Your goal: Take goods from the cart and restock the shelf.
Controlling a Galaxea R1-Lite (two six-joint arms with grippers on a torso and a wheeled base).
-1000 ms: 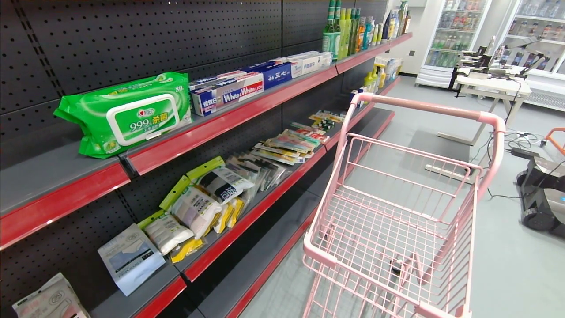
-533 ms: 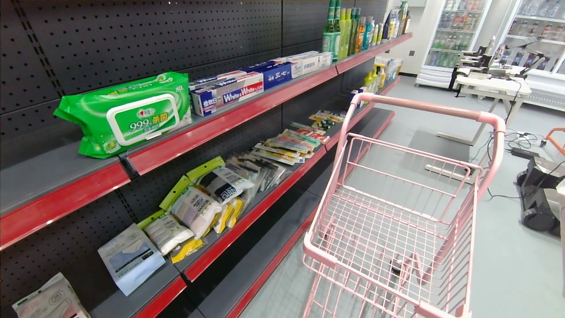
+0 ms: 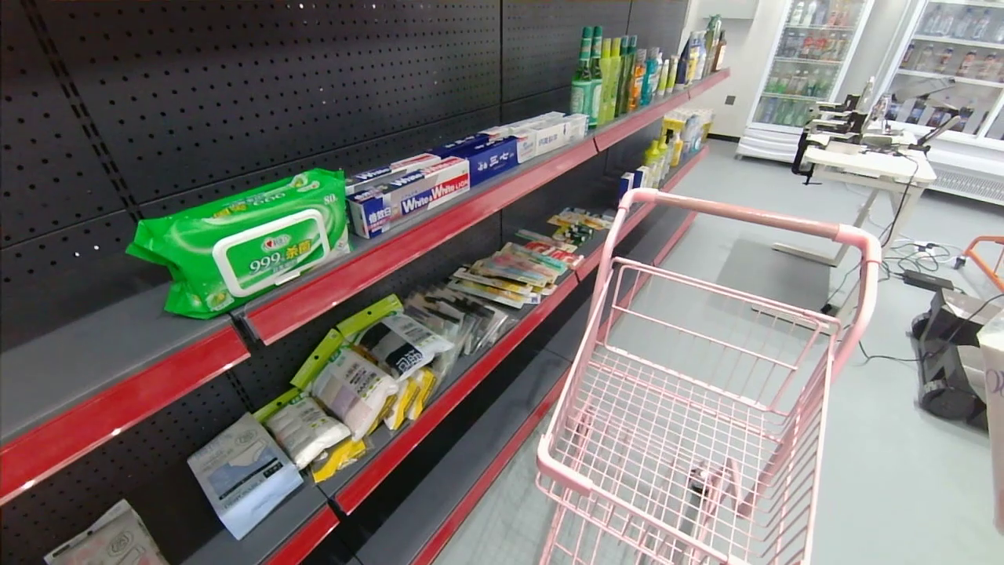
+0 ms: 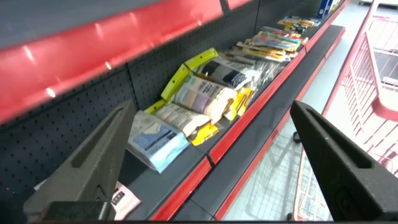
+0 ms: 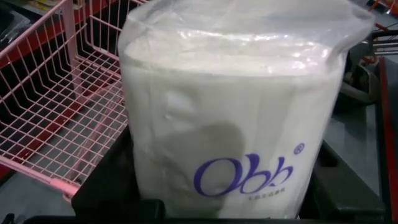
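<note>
The right pincer (image 5: 227, 186) clasps a white pack (image 5: 236, 112) right of the cart (image 3: 737, 208); the shelf (image 3: 439, 227) lies leftward, nearer the released left pincer (image 4: 211, 109).

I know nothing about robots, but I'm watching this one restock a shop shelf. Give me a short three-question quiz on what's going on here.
1. True or false: the pink wire shopping cart is piled high with goods.
2. The left gripper is: A) open and empty; B) shut on a box; C) shut on a bottle.
3. What does the right gripper hold?
Key: 1 false, it looks empty. 2 A. 3 a white plastic-wrapped pack with blue lettering.
</note>
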